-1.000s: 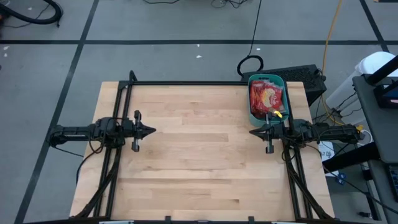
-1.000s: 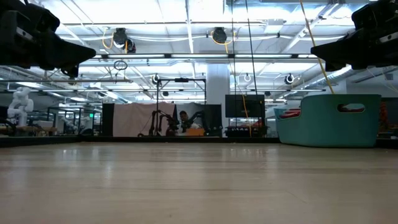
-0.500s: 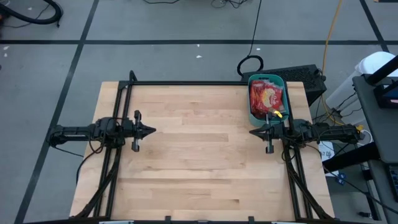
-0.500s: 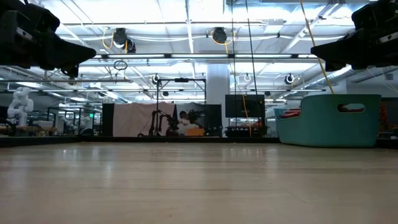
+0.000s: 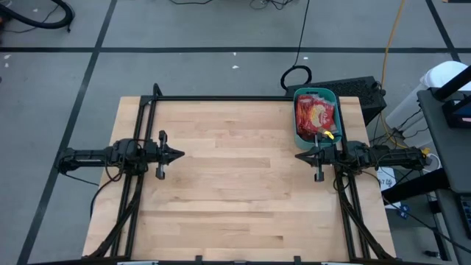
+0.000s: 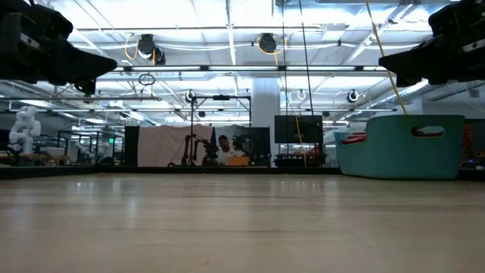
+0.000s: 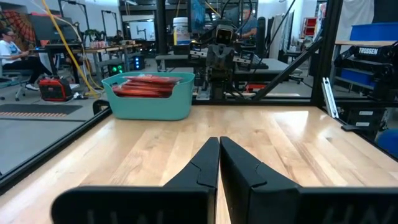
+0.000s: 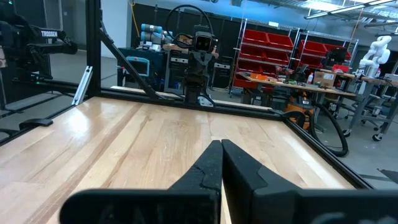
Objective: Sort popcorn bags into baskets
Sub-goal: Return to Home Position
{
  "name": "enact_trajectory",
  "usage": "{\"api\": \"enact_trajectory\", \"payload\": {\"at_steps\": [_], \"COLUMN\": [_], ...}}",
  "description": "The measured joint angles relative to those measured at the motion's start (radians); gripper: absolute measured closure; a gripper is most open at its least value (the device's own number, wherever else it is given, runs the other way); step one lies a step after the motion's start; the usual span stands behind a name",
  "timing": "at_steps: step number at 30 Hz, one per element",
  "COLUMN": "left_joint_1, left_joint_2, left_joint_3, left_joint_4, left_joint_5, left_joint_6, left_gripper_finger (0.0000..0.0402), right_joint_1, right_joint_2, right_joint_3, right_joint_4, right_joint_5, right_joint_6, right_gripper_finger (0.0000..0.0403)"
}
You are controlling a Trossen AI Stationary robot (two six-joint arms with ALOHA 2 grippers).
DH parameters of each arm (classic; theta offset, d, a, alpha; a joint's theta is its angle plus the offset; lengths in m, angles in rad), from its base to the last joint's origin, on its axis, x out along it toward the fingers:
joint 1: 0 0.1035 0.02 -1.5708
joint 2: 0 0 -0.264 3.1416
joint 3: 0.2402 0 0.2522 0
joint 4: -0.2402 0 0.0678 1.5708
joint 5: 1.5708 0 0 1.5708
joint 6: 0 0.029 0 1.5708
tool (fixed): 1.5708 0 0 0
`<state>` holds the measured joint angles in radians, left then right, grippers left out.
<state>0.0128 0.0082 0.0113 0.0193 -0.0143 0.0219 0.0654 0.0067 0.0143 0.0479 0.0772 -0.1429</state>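
Two grippers hang above the wooden table [image 5: 235, 199], facing each other across its width. On the left side, the left gripper [image 5: 179, 154] points toward the middle of the table, and its wrist view shows the jaws pressed together with nothing between them. On the right side, the right gripper [image 5: 299, 156] points back toward the left one, and its jaws are closed in the same way. Just beside this arm, at the far right corner, stands the teal bin [image 5: 297, 121]. All the red popcorn bags [image 5: 315, 114] lie piled inside it, up to the rim.
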Motion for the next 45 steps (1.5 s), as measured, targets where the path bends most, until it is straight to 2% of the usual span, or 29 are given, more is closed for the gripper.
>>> {"api": "enact_trajectory", "payload": {"at_steps": [45], "left_joint_1": [0.0], "left_joint_2": [0.0], "left_joint_3": [0.0], "left_joint_4": [0.0], "left_joint_5": [0.0], "left_joint_6": [0.0], "left_gripper_finger": [0.0382], "right_joint_1": [0.0], "right_joint_2": [0.0], "right_joint_3": [0.0], "right_joint_4": [0.0], "right_joint_5": [0.0], "right_joint_6": [0.0], "right_gripper_finger": [0.0403]}}
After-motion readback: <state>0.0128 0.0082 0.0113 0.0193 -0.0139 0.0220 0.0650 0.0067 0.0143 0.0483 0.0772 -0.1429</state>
